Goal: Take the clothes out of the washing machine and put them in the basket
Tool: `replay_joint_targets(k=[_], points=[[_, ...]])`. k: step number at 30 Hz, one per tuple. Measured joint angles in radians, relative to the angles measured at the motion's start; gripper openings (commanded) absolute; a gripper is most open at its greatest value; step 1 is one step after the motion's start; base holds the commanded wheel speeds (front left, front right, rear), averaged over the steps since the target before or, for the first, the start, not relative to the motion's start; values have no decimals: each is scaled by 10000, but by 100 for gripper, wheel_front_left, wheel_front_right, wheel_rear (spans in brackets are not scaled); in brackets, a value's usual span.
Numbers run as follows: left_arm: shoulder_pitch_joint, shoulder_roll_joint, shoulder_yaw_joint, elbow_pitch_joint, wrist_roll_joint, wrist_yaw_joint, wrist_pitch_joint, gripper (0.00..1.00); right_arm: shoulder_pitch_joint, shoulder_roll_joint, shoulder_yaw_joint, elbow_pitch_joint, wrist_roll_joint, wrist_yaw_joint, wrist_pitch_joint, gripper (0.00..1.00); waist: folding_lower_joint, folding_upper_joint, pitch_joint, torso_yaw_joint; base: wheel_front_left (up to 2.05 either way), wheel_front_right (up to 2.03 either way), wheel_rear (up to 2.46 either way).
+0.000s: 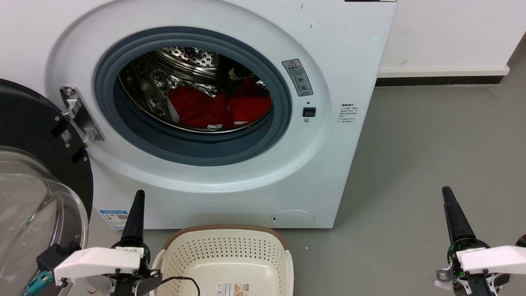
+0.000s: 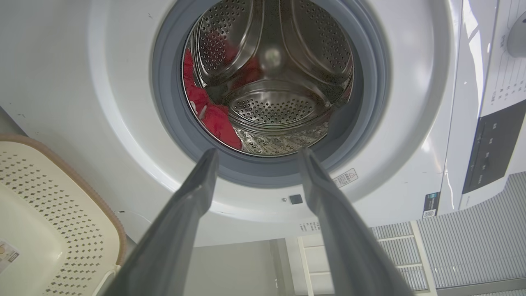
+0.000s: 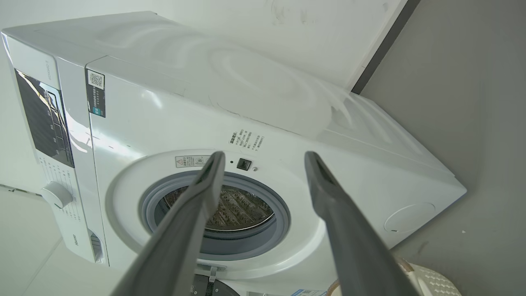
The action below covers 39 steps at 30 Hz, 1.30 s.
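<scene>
The white washing machine (image 1: 349, 61) stands with its porthole open. Red clothes (image 1: 218, 109) lie in a heap at the bottom of the steel drum, and they show again as red clothes (image 2: 218, 123) in the left wrist view. The cream basket (image 1: 230, 250) sits on the floor just before the machine, with nothing in it but a paper label. My left gripper (image 1: 139, 193) hangs low beside the basket's left side; in its wrist view the left gripper (image 2: 258, 151) is open and holds nothing. My right gripper (image 1: 446, 190) is far right over the floor; the right gripper (image 3: 265, 154) is open, holding nothing.
The machine's black-framed glass door (image 1: 28, 123) is swung open at the left, close to my left arm. Grey floor (image 1: 431, 144) stretches to the right of the machine. A white wall with dark skirting (image 1: 439, 80) runs behind. A black cable (image 1: 181, 280) of my left gripper shows in front of the basket's left part.
</scene>
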Motion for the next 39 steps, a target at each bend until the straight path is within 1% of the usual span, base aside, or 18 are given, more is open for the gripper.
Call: replay_joint_targets(k=[3, 4, 12, 25, 34, 39], points=[[56, 0, -125, -173, 692, 169, -113, 100, 8, 0, 56, -222, -821, 2, -125, 100, 0, 0, 10, -3, 0, 0, 0], [136, -2, -270, -328, 1367, 280, -234, 100, 64, -2, 125, -414, -1641, 2, -265, 100, 0, 1, 24, -3, 0, 0, 0], [185, 0, -562, -650, 2987, 612, -539, 100, 252, -2, 336, -844, -3630, 2, -554, 100, 0, 0, 43, -10, 0, 0, 0], [357, 17, -909, -1068, 5051, 965, -982, 100, 561, -4, 516, -1333, -6186, 2, -1005, 100, 0, 0, 48, -33, 0, 0, 0], [505, 36, -1085, -1302, 6266, 1009, -1296, 100, 790, -4, 625, -1639, -7810, 2, -1313, 100, -1, 0, 41, -36, 0, 0, 0], [593, 35, -1139, -1315, 6817, 1018, -1442, 100, 833, -4, 625, -1785, -8437, 2, -1467, 100, 0, 0, 25, -41, 0, 0, 0]])
